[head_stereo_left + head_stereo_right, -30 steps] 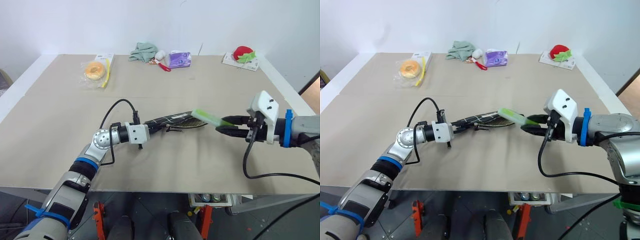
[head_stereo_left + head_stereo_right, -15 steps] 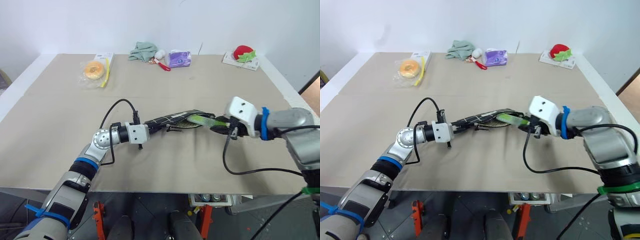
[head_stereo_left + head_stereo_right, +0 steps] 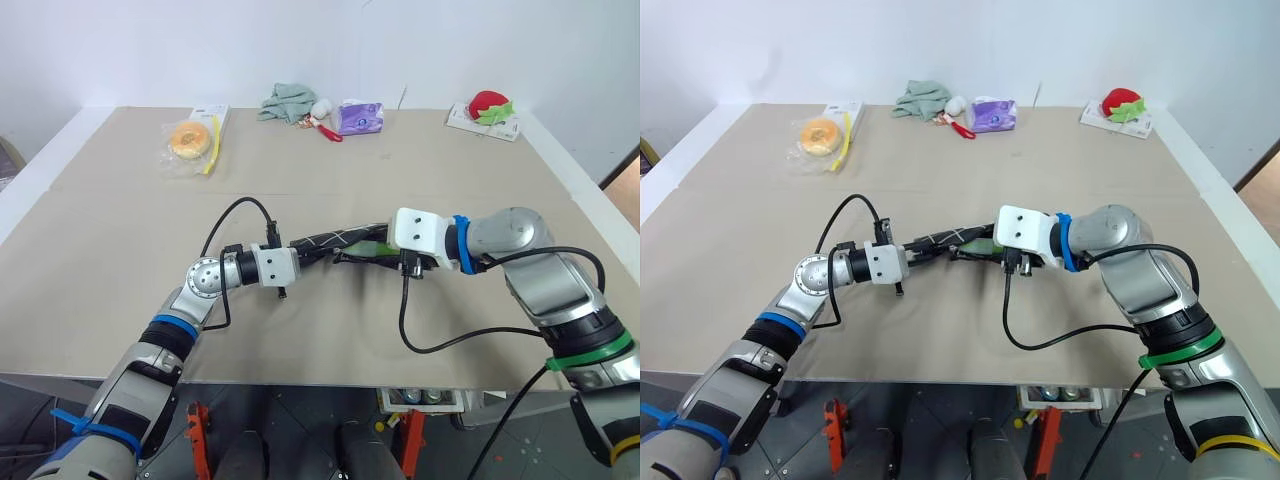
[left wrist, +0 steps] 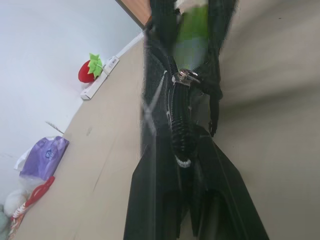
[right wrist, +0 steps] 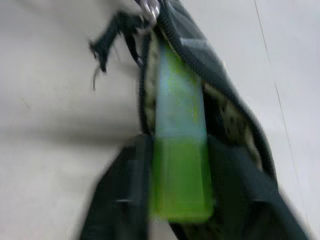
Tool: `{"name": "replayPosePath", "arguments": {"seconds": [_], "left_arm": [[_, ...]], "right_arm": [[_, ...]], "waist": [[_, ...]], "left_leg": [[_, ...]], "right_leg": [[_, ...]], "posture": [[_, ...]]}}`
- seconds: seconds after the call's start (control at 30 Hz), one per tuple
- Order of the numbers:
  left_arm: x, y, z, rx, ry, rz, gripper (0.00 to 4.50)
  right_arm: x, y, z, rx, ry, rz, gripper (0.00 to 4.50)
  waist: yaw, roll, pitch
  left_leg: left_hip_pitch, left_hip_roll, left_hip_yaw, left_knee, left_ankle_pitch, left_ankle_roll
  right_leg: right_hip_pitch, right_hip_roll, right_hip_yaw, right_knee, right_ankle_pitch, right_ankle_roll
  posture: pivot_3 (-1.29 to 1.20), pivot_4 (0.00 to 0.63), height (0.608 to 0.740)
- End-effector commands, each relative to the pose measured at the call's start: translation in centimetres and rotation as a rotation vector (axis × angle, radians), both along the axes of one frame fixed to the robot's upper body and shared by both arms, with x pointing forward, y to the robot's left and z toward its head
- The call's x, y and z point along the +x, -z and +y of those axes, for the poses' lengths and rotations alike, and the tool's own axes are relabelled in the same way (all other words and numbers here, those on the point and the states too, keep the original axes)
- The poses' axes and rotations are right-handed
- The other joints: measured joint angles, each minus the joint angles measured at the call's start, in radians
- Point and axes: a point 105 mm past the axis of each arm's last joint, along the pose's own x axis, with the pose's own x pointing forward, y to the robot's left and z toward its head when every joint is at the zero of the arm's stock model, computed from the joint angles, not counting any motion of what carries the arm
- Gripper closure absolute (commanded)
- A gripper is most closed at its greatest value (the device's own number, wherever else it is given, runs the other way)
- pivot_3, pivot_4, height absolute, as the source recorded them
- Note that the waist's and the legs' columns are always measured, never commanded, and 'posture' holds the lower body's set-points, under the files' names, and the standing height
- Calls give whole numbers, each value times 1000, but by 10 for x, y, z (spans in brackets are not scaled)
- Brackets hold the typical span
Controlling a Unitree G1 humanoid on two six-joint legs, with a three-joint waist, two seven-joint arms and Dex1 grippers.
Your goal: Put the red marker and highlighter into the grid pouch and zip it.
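Note:
The grid pouch (image 3: 335,240) is held off the table (image 3: 120,230), lying level, with my left gripper (image 3: 300,256) shut on its left end. Its mouth faces right and stands open, the zipper pull (image 4: 182,76) with its cord hanging at the opening. The light-green highlighter (image 5: 180,150) is partly inside the mouth, its far half between the pouch's lips. My right gripper (image 3: 385,254) is at the mouth, its fingers (image 5: 125,200) close against both sides of the highlighter's green end. The red marker is out of view.
Along the table's far edge lie a bagged doughnut (image 3: 188,140), a green cloth (image 3: 288,102), a small red-and-white item (image 3: 322,125), a purple packet (image 3: 358,118) and a strawberry toy (image 3: 488,105). Black cables loop from both wrists.
My right gripper has travelled left to the pouch and rolled, carrying the highlighter from the air into the pouch's open mouth. The left gripper and pouch have stayed put.

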Motion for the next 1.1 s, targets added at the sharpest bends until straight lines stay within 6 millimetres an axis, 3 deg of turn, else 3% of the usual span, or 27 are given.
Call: {"name": "replayPosePath", "arguments": {"seconds": [0.03, 0.07, 0.1, 0.23, 0.47, 0.5, 0.53, 0.77, 1.0, 1.1], "left_arm": [[-1, -14, -1, -50, 3, -30, 4500], [-1, -14, -1, -52, 3, -27, 4500], [-1, -14, -1, -58, 2, -20, 4500], [-1, -16, -1, -73, 1, -8, 4500], [0, -17, -3, -77, 4, 2, 4500], [0, -18, -3, -77, 4, 2, 4500], [0, -18, -3, -78, 4, 2, 4500], [-1, -20, -2, -83, 3, 2, 4500], [-1, -19, -1, -83, -1, 7, 4500], [-1, -19, -1, -82, -3, 6, 4500]], "right_arm": [[-6, -37, 6, 99, -37, -63, 629], [-8, -41, 7, 132, -40, -56, 161], [-10, -47, 8, 169, -44, -51, 61], [-21, -52, 11, 249, -57, 6, 61], [-32, -30, 29, 242, -98, 80, 61], [-31, -27, 30, 234, -100, 84, 573], [-31, -24, 31, 223, -98, 86, 742], [-21, -13, 26, 143, -68, 59, 4481], [-18, -14, 21, 120, -57, 42, 4481], [-17, -25, 13, 155, -37, 32, 4481]], "waist": [[0, 0, 0], [0, 0, 0], [0, 0, 0], [0, 0, 0], [-1, 0, 0], [-1, 0, 0], [0, 0, 0], [0, 0, 0], [0, 0, 0], [0, 0, 0]], "left_leg": [[0, 0, 0, 0, 0, 0], [0, 0, 0, 0, 0, 0], [0, 0, 0, 0, 0, 0], [0, 0, -1, 0, 0, 0], [0, 0, -1, 0, 0, 0], [0, 0, -1, 0, 0, 0], [0, 0, -1, 0, 0, 0], [0, 0, -1, 0, 0, 0], [0, 0, -1, 0, 0, 0], [0, 0, -1, 0, 0, 0]], "right_leg": [[0, 0, 0, 0, 0, 0], [0, 0, 0, 0, 0, 0], [0, 0, 0, 0, 0, 0], [0, 0, 0, 0, 0, 0], [0, 0, -1, 0, 0, 0], [0, 0, -1, 0, 0, 0], [0, 0, -1, 0, 0, 0], [0, 0, -1, 0, 0, 0], [0, 0, -1, 0, 0, 0], [0, 0, -1, 0, 0, 0]], "posture": [[0, 150, 739], [0, 150, 739], [0, 150, 739], [0, 150, 739], [0, 150, 739], [0, 150, 739], [0, 150, 739], [0, 150, 739], [0, 150, 739], [0, 150, 739]]}}
